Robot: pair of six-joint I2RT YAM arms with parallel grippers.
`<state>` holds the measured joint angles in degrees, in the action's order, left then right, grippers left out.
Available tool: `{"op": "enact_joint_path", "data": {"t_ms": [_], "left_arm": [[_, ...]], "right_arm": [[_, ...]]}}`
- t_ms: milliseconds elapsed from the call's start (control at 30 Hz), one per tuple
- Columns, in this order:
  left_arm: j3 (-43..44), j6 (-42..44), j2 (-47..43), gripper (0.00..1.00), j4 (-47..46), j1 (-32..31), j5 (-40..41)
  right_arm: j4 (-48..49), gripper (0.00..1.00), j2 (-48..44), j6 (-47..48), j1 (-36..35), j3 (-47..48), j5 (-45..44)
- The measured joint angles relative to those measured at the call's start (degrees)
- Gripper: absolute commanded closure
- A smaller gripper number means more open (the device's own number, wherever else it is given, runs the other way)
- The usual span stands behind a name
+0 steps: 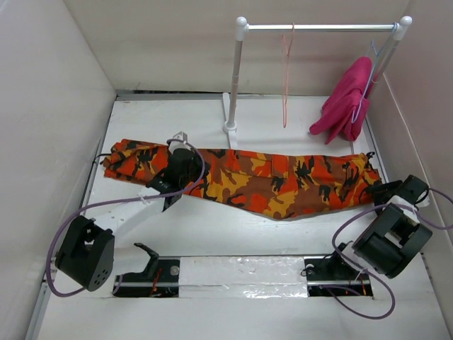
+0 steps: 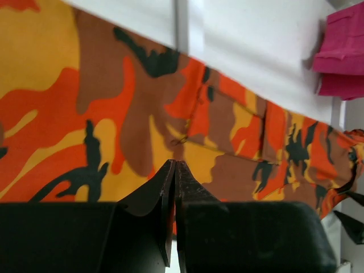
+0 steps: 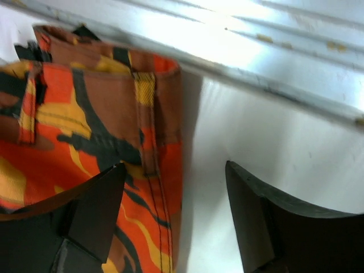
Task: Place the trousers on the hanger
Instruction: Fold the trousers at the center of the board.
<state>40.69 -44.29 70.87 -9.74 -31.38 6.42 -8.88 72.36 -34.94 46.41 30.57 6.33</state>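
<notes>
Orange camouflage trousers (image 1: 269,180): long cloth printed in orange, red, yellow and black, spread flat on the white table (image 1: 212,230). It runs left to right across the middle and lies just on the near side of the rail's foot.
Trouser ends: the left end reaches towards the left wall. The right end, a stitched band seen close in the right wrist view (image 3: 85,114), lies at the right gripper (image 1: 386,190).
Hanger (image 1: 286,78): thin salmon-pink wire hooked over the rail's top bar. It hangs free, beyond the trousers and well apart from them.
Left gripper (image 2: 175,165): raised over the left part of the trousers. Its fingers (image 2: 153,193) are pressed together with the tips well above the table. From here I cannot tell whether a fold is caught between them.
Right gripper, close up (image 3: 176,170): low at the cloth's right end with the fingers (image 3: 96,205) spread wide. One finger is over the band and the other over bare table, and the cloth's edge lies in the gap.
Rail (image 1: 318,28): white tube frame standing at the far side of the table.
Pink garment (image 1: 347,99): plain magenta, draped at the rail's right end on a pale wire hanger (image 1: 375,51), to the right of the salmon one.
Walls (image 1: 42,106): pale panels closing in the left, far and right sides.
</notes>
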Motion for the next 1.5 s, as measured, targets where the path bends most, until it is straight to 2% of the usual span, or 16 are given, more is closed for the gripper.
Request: {"op": "enact_joint_path", "data": {"t_ms": [167, 200, 300, 400, 467, 667, 767, 867, 967, 1033, 1100, 1233, 1500], "left_arm": [[-7.8, -0.1, -2.4, 1.0, -3.1, 0.1, -0.2], [-8.6, 0.0, -2.6, 1.0, -3.8, 0.1, -0.3], [-10.8, 0.5, -3.8, 1.0, -5.4, 0.1, -0.4], [-12.7, 0.8, -5.7, 1.0, -6.6, 0.1, -0.4], [-13.7, 1.2, -7.3, 1.0, -7.2, 0.1, -0.2], [-14.7, 3.1, -10.5, 1.0, -7.8, 0.1, 1.7], [-15.2, 3.6, -10.6, 1.0, -8.2, 0.1, 2.0], [-16.4, 3.8, -10.5, 1.0, -8.9, 0.1, 1.6], [-17.2, 3.8, -9.6, 1.0, -9.2, 0.1, 1.0], [-17.8, 3.9, -9.1, 1.0, -9.5, 0.1, 0.5], [-18.7, 3.8, -8.9, 1.0, -9.9, 0.1, -0.4], [-21.2, 3.7, -8.9, 1.0, -11.4, 0.1, -2.1], [-26.5, 2.8, -8.5, 1.0, -14.0, 0.2, -4.3]], "right_arm": [[1.9, 0.51, 5.5, -1.0, -1.5, 3.0, -0.3], [2.4, 0.72, 6.2, -1.2, -2.3, 3.4, -0.5], [3.8, 1.0, 7.0, -1.7, -4.9, 3.5, -2.2], [5.1, 1.0, 2.3, -2.0, -9.4, 2.1, -4.9], [6.0, 1.0, -5.7, -1.8, -15.1, 0.0, -6.5], [5.2, 1.0, -34.5, 0.3, -39.1, -4.3, -9.8], [3.0, 1.0, -41.7, 0.4, -53.0, -4.4, -12.4], [0.9, 1.0, -40.1, -0.6, -68.1, -4.1, -16.3], [-2.1, 1.0, -31.3, -3.3, -86.6, -1.6, -23.5], [-4.5, 1.0, -25.0, -5.0, -96.8, 1.4, -27.9], [-6.6, 1.0, -19.2, -6.1, -104.1, 6.2, -30.4], [-7.1, 1.0, -13.9, -6.2, -106.5, 15.3, -33.2], [-4.9, 1.0, -14.0, -3.1, -104.8, 25.5, -33.7]]}}
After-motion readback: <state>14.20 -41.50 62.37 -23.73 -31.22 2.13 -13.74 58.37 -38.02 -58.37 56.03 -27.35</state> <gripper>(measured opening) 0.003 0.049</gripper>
